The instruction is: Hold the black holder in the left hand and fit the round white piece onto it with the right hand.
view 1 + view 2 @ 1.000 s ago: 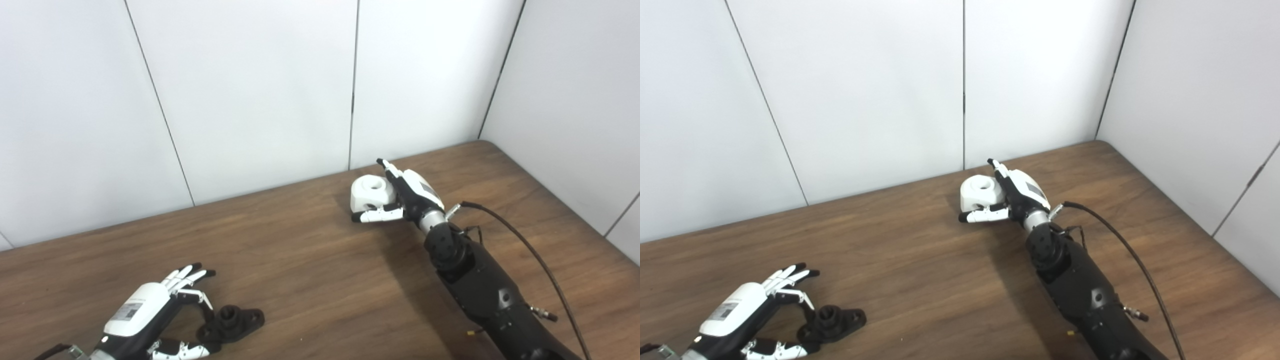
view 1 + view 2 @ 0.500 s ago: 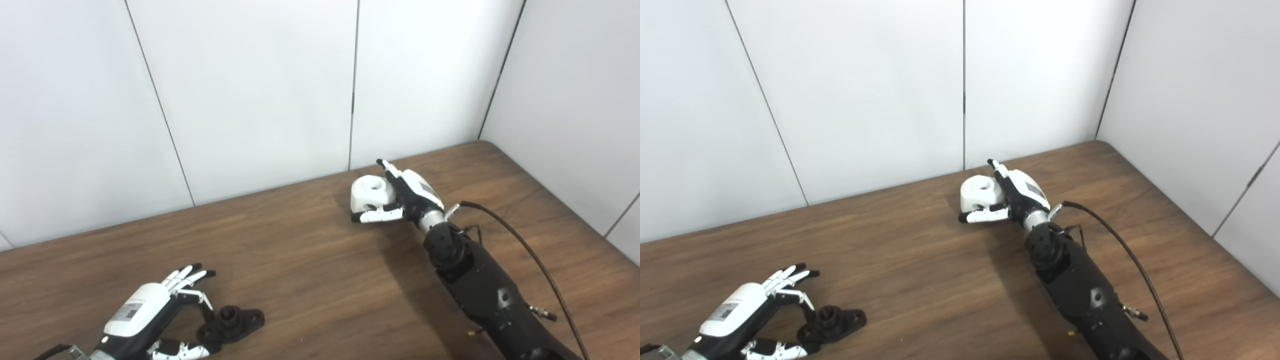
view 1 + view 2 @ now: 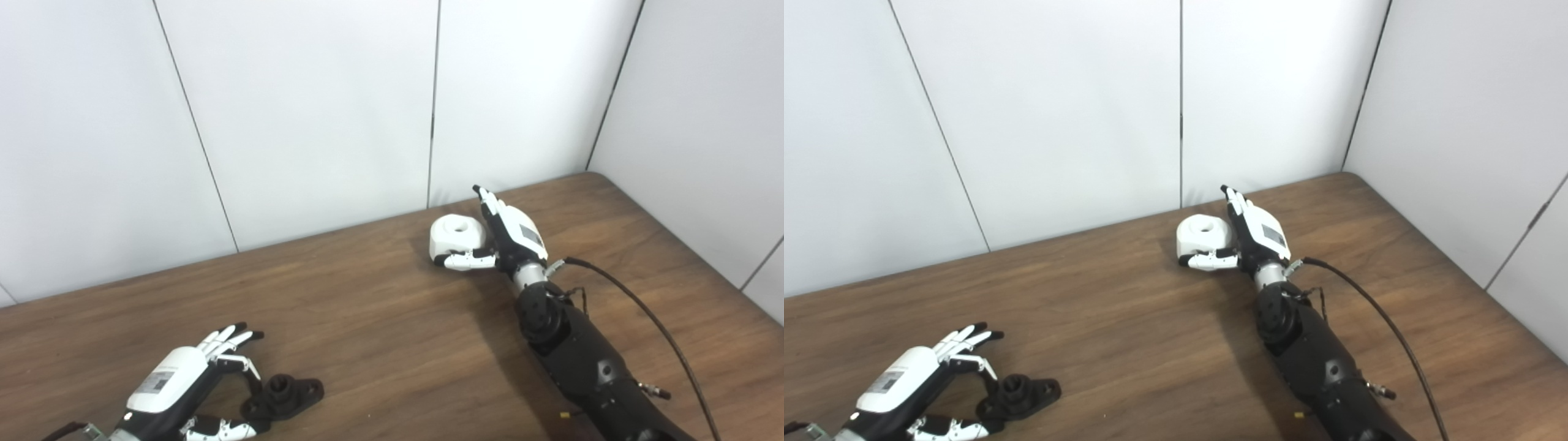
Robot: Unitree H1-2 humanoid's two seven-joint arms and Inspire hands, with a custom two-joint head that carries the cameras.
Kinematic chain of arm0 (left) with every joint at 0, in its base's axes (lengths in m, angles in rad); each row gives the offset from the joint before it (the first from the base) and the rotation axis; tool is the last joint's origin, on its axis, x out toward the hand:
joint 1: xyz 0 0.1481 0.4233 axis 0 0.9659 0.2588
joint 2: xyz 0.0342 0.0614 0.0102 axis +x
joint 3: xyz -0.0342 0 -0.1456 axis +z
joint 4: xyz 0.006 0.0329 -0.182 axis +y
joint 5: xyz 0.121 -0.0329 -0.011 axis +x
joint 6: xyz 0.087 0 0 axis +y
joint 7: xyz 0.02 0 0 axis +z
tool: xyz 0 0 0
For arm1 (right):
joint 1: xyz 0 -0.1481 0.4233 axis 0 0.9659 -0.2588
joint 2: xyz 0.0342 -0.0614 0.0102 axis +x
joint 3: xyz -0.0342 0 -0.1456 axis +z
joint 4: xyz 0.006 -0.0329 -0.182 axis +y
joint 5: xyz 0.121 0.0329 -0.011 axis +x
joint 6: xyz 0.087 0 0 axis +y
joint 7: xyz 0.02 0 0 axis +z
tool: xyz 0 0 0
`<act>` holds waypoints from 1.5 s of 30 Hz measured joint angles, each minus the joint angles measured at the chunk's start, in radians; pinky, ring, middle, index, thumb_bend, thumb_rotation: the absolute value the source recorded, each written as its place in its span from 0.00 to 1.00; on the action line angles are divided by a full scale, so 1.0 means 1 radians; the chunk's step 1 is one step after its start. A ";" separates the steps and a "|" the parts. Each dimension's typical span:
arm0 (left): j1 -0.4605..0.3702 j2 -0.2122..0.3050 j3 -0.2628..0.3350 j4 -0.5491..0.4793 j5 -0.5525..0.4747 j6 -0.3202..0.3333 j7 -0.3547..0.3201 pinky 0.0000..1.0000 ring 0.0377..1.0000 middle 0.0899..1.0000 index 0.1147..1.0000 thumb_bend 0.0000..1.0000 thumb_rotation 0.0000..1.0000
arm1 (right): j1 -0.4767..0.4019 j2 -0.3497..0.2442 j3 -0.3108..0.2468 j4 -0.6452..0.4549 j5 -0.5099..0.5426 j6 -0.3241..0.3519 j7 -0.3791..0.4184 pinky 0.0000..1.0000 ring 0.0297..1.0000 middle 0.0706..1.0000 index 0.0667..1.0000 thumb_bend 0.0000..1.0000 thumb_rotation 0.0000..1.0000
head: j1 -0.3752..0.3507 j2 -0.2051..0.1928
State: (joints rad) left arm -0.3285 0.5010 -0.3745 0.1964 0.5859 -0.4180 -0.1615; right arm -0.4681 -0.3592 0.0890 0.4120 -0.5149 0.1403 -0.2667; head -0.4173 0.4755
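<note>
The black holder point(image 3: 288, 394) lies flat on the wooden table point(image 3: 380, 343) at the front left. My left hand point(image 3: 174, 386) sits just left of it, forefinger and thumb pinched around its left flange, the other fingers spread. The round white piece point(image 3: 453, 237), with a hole in its top, stands at the back of the table. My right hand point(image 3: 505, 236) is open against the piece's right side. Its fingers point(image 3: 487, 202) stretch past the piece toward the wall, and its thumb lies along the piece's front.
White wall panels point(image 3: 318, 122) close the table at the back and on the right. A black cable point(image 3: 649, 318) trails from the right wrist across the table's right side.
My right hand has slid a little farther toward the wall along the white piece, and its thumb now rests closer against the piece's front. The left hand and holder have not moved.
</note>
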 measured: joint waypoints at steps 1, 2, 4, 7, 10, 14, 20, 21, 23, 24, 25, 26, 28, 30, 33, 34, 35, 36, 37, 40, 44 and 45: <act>0.000 0.000 0.000 0.000 0.000 0.000 0.000 1.00 1.00 0.93 0.41 0.52 0.05 | 0.000 0.000 0.000 0.005 -0.001 -0.006 -0.005 0.44 0.48 0.51 0.45 0.52 0.12 | 0.000 -0.002; 0.000 0.000 0.000 0.000 0.000 -0.001 0.000 1.00 1.00 0.93 0.41 0.52 0.05 | 0.000 0.000 0.000 0.008 -0.001 -0.010 -0.006 0.44 0.49 0.52 0.45 0.52 0.12 | 0.000 -0.002; 0.000 0.000 0.000 0.000 0.001 -0.002 0.001 1.00 1.00 0.93 0.41 0.52 0.05 | 0.000 0.000 0.000 0.007 -0.001 -0.011 -0.006 0.45 0.50 0.53 0.45 0.52 0.13 | 0.000 -0.002; 0.000 0.000 0.000 0.001 0.001 -0.005 0.002 1.00 1.00 0.93 0.41 0.52 0.05 | 0.000 -0.001 0.000 0.003 0.003 -0.013 0.000 0.49 0.54 0.57 0.45 0.52 0.13 | 0.000 -0.003; 0.000 0.000 0.000 0.001 0.001 -0.003 0.002 1.00 1.00 0.93 0.41 0.52 0.05 | 0.001 -0.003 0.000 -0.013 0.010 -0.012 0.032 0.51 0.57 0.59 0.45 0.52 0.14 | 0.000 -0.003; 0.000 0.000 0.000 0.002 0.001 -0.003 0.002 1.00 1.00 0.93 0.41 0.52 0.05 | 0.001 -0.007 0.000 -0.029 0.015 -0.010 0.060 0.58 0.68 0.70 0.56 0.84 0.14 | 0.002 -0.005; 0.000 0.000 0.000 0.003 0.001 -0.004 0.004 1.00 1.00 0.93 0.41 0.52 0.05 | 0.004 -0.014 0.001 -0.070 0.024 0.067 0.153 0.73 0.97 0.98 0.81 1.00 0.34 | 0.002 -0.006; 0.000 0.000 0.000 0.003 0.001 -0.004 0.004 1.00 1.00 0.93 0.41 0.52 0.05 | 0.004 -0.015 0.004 -0.078 0.023 0.085 0.168 0.77 0.99 0.99 0.86 1.00 0.38 | 0.002 -0.006; 0.000 0.000 0.000 0.003 0.001 -0.004 0.004 1.00 1.00 0.94 0.41 0.52 0.05 | 0.003 -0.021 0.013 -0.092 0.019 0.109 0.196 0.83 1.00 1.00 0.92 1.00 0.43 | 0.002 -0.006; 0.000 0.000 0.000 0.003 0.001 -0.004 0.004 1.00 1.00 0.94 0.41 0.52 0.05 | 0.001 -0.029 0.020 -0.094 0.016 0.116 0.207 0.83 1.00 1.00 0.93 1.00 0.44 | 0.002 -0.006; 0.000 0.000 0.000 0.003 0.001 -0.004 0.004 1.00 1.00 0.94 0.41 0.52 0.05 | -0.001 -0.037 0.025 -0.096 0.010 0.127 0.222 0.88 1.00 1.00 0.97 1.00 0.47 | 0.003 -0.006; 0.000 0.000 -0.001 0.003 0.001 -0.004 0.004 1.00 1.00 0.94 0.41 0.52 0.05 | -0.003 -0.045 0.031 -0.099 0.006 0.134 0.237 0.91 1.00 1.00 0.99 1.00 0.49 | 0.002 -0.006; 0.000 0.000 -0.001 0.003 0.001 -0.003 0.003 1.00 1.00 0.94 0.41 0.52 0.05 | -0.008 -0.053 0.038 -0.107 0.002 0.152 0.265 0.97 1.00 1.00 1.00 1.00 0.51 | 0.002 -0.006; 0.000 0.000 -0.001 0.003 0.001 -0.003 0.003 1.00 1.00 0.94 0.42 0.52 0.05 | -0.011 -0.059 0.046 -0.117 -0.002 0.174 0.288 0.99 1.00 1.00 1.00 1.00 0.54 | 0.002 -0.008; 0.000 0.000 -0.001 0.003 0.001 -0.003 0.003 1.00 1.00 0.94 0.41 0.52 0.05 | -0.022 -0.077 0.070 -0.121 -0.018 0.194 0.317 1.00 1.00 1.00 1.00 1.00 0.57 | 0.002 -0.009; 0.000 0.000 -0.001 0.003 0.001 -0.002 0.003 1.00 1.00 0.94 0.41 0.52 0.05 | -0.026 -0.081 0.076 -0.122 -0.023 0.201 0.327 1.00 1.00 1.00 1.00 1.00 0.58 | 0.002 -0.009; 0.000 0.000 -0.001 0.003 0.001 -0.002 0.003 1.00 1.00 0.93 0.41 0.52 0.05 | -0.031 -0.084 0.083 -0.122 -0.029 0.208 0.332 1.00 1.00 1.00 1.00 1.00 0.59 | 0.002 -0.009; 0.000 0.000 -0.001 0.003 0.000 -0.002 0.003 1.00 1.00 0.93 0.41 0.52 0.05 | -0.033 -0.086 0.089 -0.122 -0.041 0.211 0.336 0.99 1.00 1.00 1.00 1.00 0.59 | 0.002 -0.011; 0.000 0.000 -0.001 0.003 0.001 -0.002 0.003 1.00 1.00 0.94 0.41 0.52 0.05 | -0.033 -0.088 0.096 -0.121 -0.054 0.212 0.337 0.99 1.00 1.00 1.00 1.00 0.59 | 0.000 -0.011; 0.000 0.000 -0.002 0.003 0.001 -0.002 0.003 1.00 1.00 0.93 0.41 0.52 0.05 | -0.033 -0.093 0.111 -0.122 -0.085 0.212 0.334 0.98 1.00 1.00 0.99 1.00 0.57 | 0.000 -0.011; 0.000 0.000 -0.002 0.002 0.000 -0.002 0.003 1.00 1.00 0.93 0.41 0.52 0.05 | -0.033 -0.093 0.113 -0.122 -0.116 0.226 0.324 0.97 1.00 1.00 0.92 1.00 0.55 | 0.000 -0.011; 0.000 0.000 -0.002 0.002 0.000 -0.002 0.003 1.00 1.00 0.93 0.41 0.52 0.05 | -0.032 -0.093 0.112 -0.122 -0.122 0.234 0.319 0.97 1.00 1.00 0.90 1.00 0.55 | 0.002 -0.011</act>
State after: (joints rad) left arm -0.3283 0.5007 -0.3769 0.1981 0.5863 -0.4196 -0.1586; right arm -0.5004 -0.4521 0.2011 0.2904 -0.6368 0.3743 0.0522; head -0.4157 0.4648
